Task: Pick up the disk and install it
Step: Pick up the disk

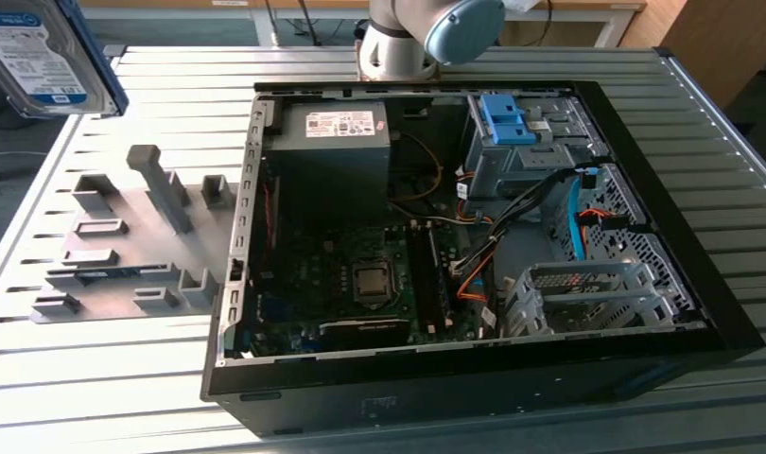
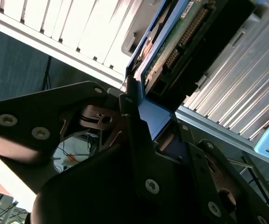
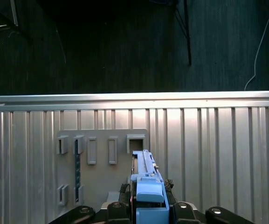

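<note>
The disk point(image 1: 36, 57) is a silver drive with a white-and-blue label in a blue carrier frame. It hangs high in the exterior view's upper left corner, above the table edge and away from the open computer case point(image 1: 282, 378). In the second wrist view my gripper point(image 2: 155, 119) is shut on the disk point(image 2: 181, 42) by its blue frame, with the green circuit board side showing. In the first wrist view the disk point(image 3: 146, 179) stands edge-on between the fingers of my gripper point(image 3: 148, 207), above the grey holder plate point(image 3: 101, 163).
The grey holder plate point(image 1: 130, 236) with upright slots lies on the slatted metal table point(image 1: 106, 369), on the exterior view's left of the case. Inside the case are a power supply point(image 1: 339, 142), a blue bracket in a drive cage point(image 1: 510, 118) and a silver cage point(image 1: 585, 298).
</note>
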